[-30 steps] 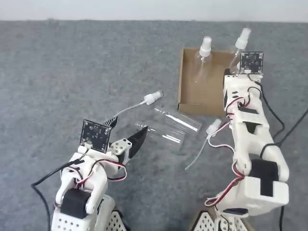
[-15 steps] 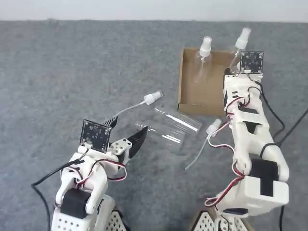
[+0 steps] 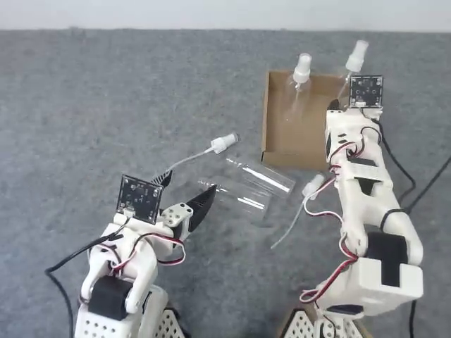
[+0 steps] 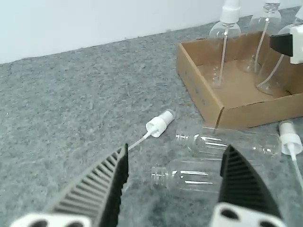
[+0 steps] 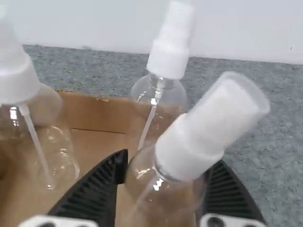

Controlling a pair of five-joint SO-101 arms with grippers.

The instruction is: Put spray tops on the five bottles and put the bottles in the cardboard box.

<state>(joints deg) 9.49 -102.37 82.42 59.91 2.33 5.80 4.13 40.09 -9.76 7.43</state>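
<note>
The cardboard box [image 3: 266, 113] lies at the back right. Two clear bottles with white spray tops stand in it [image 5: 156, 94] [image 5: 28, 132]. My right gripper [image 5: 165, 165] hangs over the box's right side, opening around a third topped bottle [image 5: 189, 142] that leans between the fingers. Two clear bottles without tops lie on the carpet in front of the box [image 3: 262, 177] [image 3: 243, 202]. One loose spray top [image 3: 224, 143] lies left of the box, another [image 3: 313, 185] beside the right arm. My left gripper [image 4: 177, 156] is open, raised and just short of the nearer lying bottle [image 4: 187, 175].
Grey carpet [image 3: 106, 105] covers the table, with open room to the left and back left. The right arm [image 3: 363, 190] stretches along the right side up to the box. A pale wall runs along the far edge.
The right wrist has shifted slightly left over the box with its bottle. The left arm and the loose bottles and tops have not moved.
</note>
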